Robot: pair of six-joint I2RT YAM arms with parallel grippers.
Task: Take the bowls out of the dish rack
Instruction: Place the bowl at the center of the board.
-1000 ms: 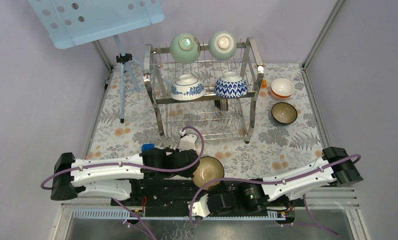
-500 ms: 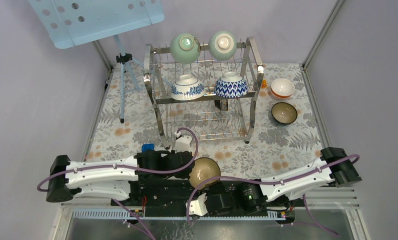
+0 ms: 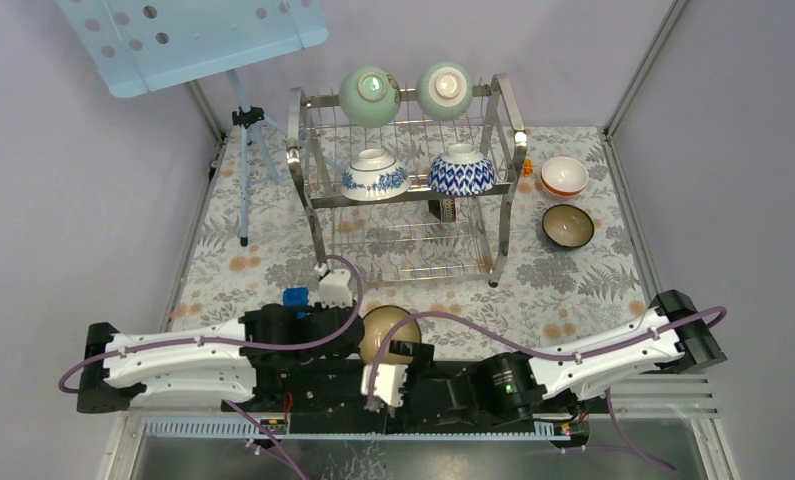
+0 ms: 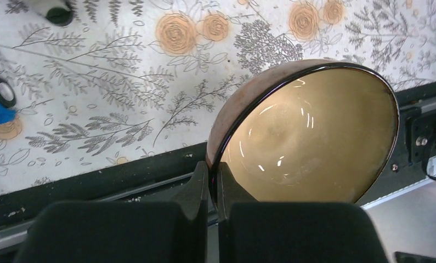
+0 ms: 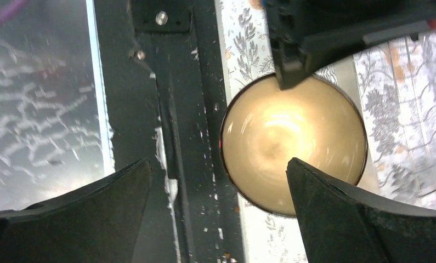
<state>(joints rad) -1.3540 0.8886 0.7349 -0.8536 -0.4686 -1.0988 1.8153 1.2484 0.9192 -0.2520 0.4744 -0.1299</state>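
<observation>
The left gripper (image 4: 211,175) holds the brown bowl (image 4: 309,137) by its rim, one finger inside and one outside, above the near edge of the flowered table (image 3: 223,270) and the black base rail. The bowl is tipped on edge, its tan glazed inside turned toward the right gripper (image 5: 218,164). Compared with a second ago, the left arm has drawn back toward its own side and taken the bowl with it. The right arm has swung in the same direction, so its gripper now sits just on the near side of the bowl, fingers wide apart and touching nothing. Nothing on the dish rack (image 3: 418,197) has changed: two pale green bowls (image 3: 370,95) (image 3: 444,90) sit on the top tier and two blue-and-white bowls (image 3: 375,175) (image 3: 461,170) on the shelf below. An orange-white bowl (image 3: 564,176) and a dark bowl (image 3: 568,225) stand where they were, on the table to the rack's right.
</observation>
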